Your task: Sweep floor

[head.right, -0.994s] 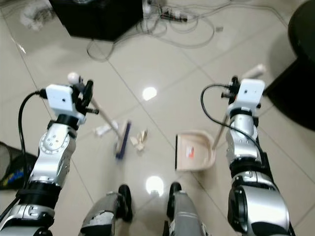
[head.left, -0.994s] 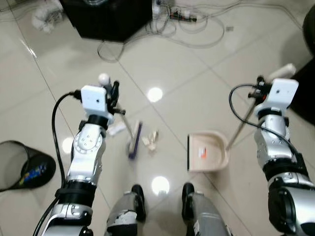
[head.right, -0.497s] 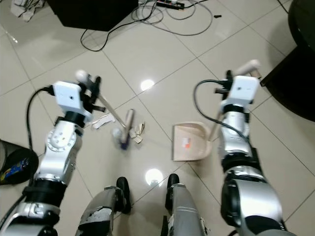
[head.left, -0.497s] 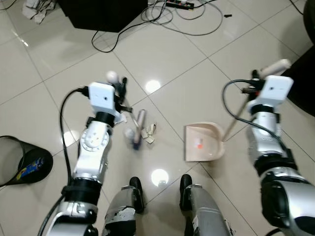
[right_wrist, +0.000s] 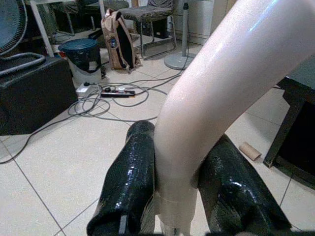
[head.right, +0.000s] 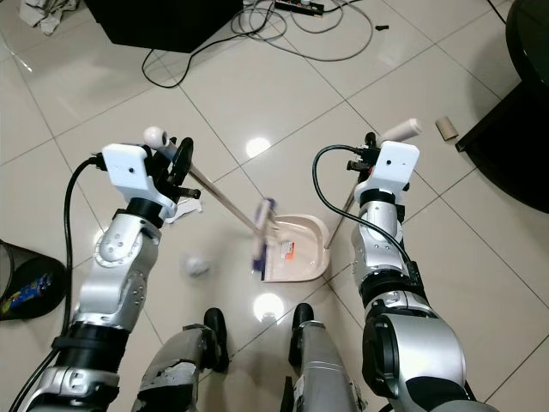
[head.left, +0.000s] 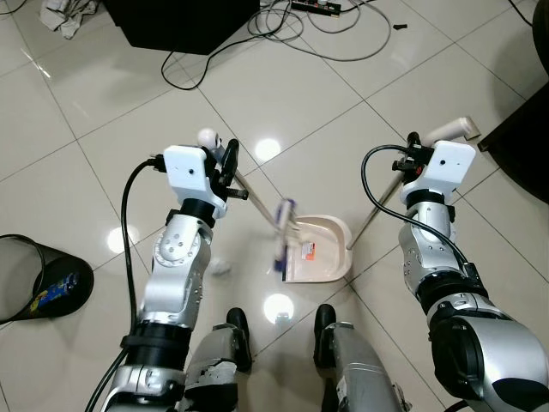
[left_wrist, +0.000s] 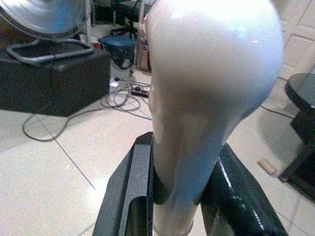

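Note:
My left gripper (head.left: 228, 161) is shut on the white knobbed handle (left_wrist: 206, 98) of a broom. Its thin shaft slants down to the right, ending in the blurred purple-and-white broom head (head.left: 281, 237) at the mouth of the cream dustpan (head.left: 324, 251). That dustpan lies on the tiled floor just ahead of my feet. My right gripper (head.left: 413, 153) is shut on the dustpan's long cream handle (right_wrist: 216, 83), whose end (head.left: 453, 130) sticks up past the wrist. A crumpled paper ball (head.left: 221, 268) lies on the floor left of the broom head. A white scrap (head.right: 177, 211) lies under my left wrist.
A black mesh bin (head.left: 30, 276) stands at the left edge. A black box (head.left: 184, 19) and tangled cables (head.left: 283, 26) lie ahead. A dark round table (head.right: 523, 103) fills the right side, with a cardboard tube (head.right: 446, 129) beside it.
The broom head swept right to the dustpan's mouth, and the dustpan came left toward it. The scraps beside the broom are gone from that spot; a paper ball stays behind. The camera shifted.

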Motion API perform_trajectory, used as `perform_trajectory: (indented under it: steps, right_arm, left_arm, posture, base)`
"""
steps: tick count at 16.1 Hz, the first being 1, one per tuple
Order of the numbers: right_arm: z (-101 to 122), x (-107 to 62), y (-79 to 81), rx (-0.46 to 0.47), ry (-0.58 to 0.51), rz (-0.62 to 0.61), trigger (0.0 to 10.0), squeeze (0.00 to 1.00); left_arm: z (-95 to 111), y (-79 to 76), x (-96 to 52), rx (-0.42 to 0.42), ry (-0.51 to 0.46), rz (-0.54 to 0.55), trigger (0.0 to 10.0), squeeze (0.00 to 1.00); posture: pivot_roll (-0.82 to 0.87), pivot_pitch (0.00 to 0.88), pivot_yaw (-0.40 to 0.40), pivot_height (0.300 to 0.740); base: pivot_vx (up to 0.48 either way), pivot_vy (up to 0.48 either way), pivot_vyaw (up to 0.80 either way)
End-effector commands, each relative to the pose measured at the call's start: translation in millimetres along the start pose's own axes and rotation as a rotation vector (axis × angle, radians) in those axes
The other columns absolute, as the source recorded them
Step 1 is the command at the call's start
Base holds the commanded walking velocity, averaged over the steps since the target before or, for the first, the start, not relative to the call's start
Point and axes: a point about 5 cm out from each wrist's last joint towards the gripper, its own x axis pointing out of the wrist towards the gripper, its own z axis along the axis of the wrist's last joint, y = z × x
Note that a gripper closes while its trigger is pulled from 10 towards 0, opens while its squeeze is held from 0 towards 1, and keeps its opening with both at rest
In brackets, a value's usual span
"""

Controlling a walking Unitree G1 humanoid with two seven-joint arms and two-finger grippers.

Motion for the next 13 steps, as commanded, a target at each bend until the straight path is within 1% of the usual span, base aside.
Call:
perform_trajectory:
  steps: [1,4,5,6,7,8,10,11,13]
  right_arm:
    - [-13,-7.8,-5.9,-0.013,0.06,-0.018,10.0,0.0]
    - [-16,-10.1,-13.5,-0.022,0.071,-0.045,10.0,0.0]
    - [-16,-10.4,-14.6,-0.023,0.073,-0.049,10.0,0.0]
    - [-17,-10.9,-17.6,-0.023,0.08,-0.062,10.0,0.0]
    - [-18,-10.9,-19.6,-0.022,0.084,-0.068,10.0,0.0]
    - [-18,-10.8,-23.2,-0.018,0.089,-0.083,10.0,0.0]
    - [-18,-11.1,-25.7,-0.014,0.088,-0.095,10.0,0.0]
    - [-17,-10.8,-29.0,0.001,0.083,-0.112,10.0,0.0]
    - [-14,-10.2,-32.6,0.037,0.053,-0.128,10.0,0.0]
  left_arm:
    - [-8,-5.3,-4.5,-0.066,0.053,-0.044,10.0,0.0]
    - [4,-4.8,-7.8,-0.036,0.072,-0.196,10.0,0.0]
    - [6,-4.3,-8.0,-0.036,0.072,-0.209,10.0,0.0]
    - [12,-4.0,-7.6,-0.039,0.069,-0.242,10.0,0.0]
    - [18,-3.0,-6.2,-0.054,0.059,-0.252,10.0,0.0]
    - [30,0.9,-2.5,-0.084,0.033,-0.267,10.0,0.0]
    - [41,7.0,1.2,-0.083,0.01,-0.273,10.0,0.0]
    - [51,18.6,4.6,-0.024,-0.013,-0.266,10.0,0.0]
    - [67,39.0,6.0,0.061,-0.048,-0.226,10.0,0.0]
  posture:
    - [0.06,0.372,0.034,0.74]
    - [0.06,0.339,0.04,0.74]
    - [0.06,0.339,0.04,0.74]
    - [0.07,0.317,0.043,0.74]
    - [0.07,0.305,0.043,0.74]
    - [0.07,0.288,0.044,0.74]
    - [0.07,0.255,0.043,0.74]
    - [0.07,0.223,0.04,0.74]
    - [0.07,0.19,0.033,0.74]
  base:
    - [0.0,0.0,0.0]
    - [0.0,0.0,0.0]
    - [0.0,0.0,0.0]
    - [0.0,0.0,0.0]
    - [0.0,0.0,0.0]
    - [0.0,0.0,0.0]
    - [0.0,0.0,0.0]
    - [0.0,0.0,0.0]
    - [0.0,0.0,0.0]
